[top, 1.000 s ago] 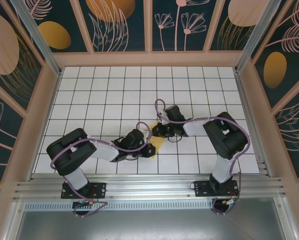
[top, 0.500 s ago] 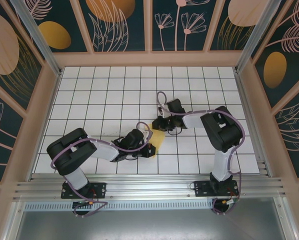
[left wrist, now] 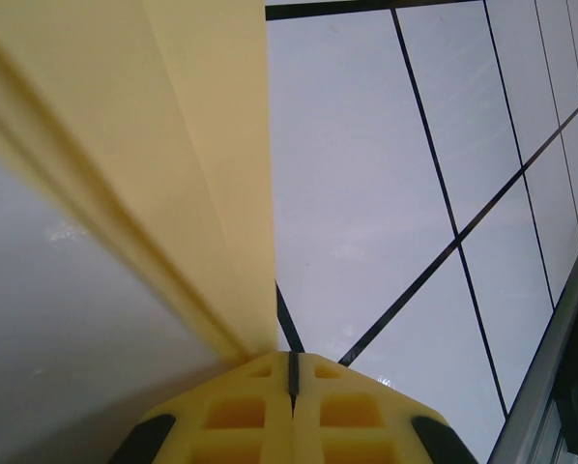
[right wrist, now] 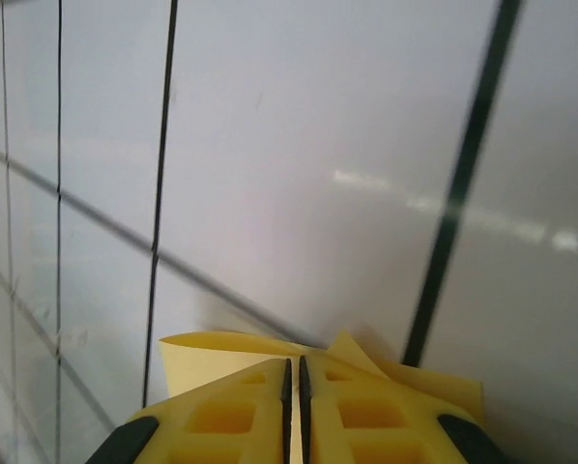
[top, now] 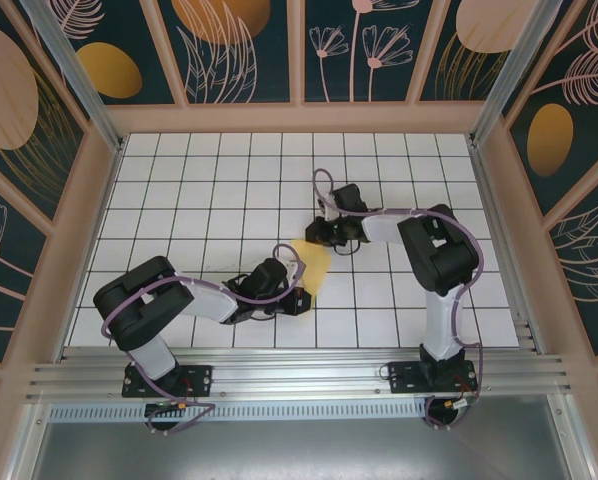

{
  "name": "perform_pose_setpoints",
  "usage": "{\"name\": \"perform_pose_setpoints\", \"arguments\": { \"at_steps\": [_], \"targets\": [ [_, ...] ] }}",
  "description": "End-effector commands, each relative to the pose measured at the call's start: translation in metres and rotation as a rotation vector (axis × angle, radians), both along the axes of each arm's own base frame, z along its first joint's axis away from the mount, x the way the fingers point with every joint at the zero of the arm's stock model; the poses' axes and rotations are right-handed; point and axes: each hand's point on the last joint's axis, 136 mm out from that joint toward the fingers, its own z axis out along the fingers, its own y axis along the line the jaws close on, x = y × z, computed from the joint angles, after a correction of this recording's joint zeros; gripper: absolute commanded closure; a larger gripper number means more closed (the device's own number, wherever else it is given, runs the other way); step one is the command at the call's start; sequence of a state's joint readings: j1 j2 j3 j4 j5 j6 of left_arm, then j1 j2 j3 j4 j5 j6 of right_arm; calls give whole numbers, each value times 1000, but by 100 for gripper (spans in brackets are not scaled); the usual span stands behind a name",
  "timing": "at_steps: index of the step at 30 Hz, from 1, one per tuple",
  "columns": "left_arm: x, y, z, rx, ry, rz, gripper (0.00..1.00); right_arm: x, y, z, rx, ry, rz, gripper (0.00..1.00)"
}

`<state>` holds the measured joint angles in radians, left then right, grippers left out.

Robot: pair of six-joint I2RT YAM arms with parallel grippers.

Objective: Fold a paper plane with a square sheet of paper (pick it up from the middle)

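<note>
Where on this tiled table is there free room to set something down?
The far rows of the table along the back wall are bare. The middle is crowded: left gripper pinches the yellow paper and right gripper is at its edge.
</note>
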<state>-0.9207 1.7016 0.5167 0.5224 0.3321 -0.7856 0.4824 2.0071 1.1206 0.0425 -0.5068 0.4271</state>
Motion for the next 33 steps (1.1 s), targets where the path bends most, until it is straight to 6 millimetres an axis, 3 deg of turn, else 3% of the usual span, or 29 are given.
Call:
{"name": "perform_pose_setpoints", "arguments": {
  "at_steps": [1,6,10,14,19,23,27,33],
  "targets": [
    [-78,97,-91,420,318,-30,100,46,-32,-7,-93,-100,-110,85],
    [-76,97,-91,430,313,-31,100,54,-30,5,-66,-109,-103,85],
    [-65,81,-73,368,277,-21,100,42,-32,4,-52,-86,-102,85],
    [-39,51,-18,210,167,15,99,18,-36,-3,-32,-45,-126,85],
    [-4,22,56,2,62,126,90,-14,-40,0,-8,-18,-192,86],
    [22,7,88,-85,9,205,85,-38,-45,2,-2,4,-262,86],
    [31,-19,100,-175,34,188,83,-60,-47,7,7,24,-326,86],
    [32,-25,69,-138,109,201,84,-84,-47,11,24,28,-374,85]
  ]
}}
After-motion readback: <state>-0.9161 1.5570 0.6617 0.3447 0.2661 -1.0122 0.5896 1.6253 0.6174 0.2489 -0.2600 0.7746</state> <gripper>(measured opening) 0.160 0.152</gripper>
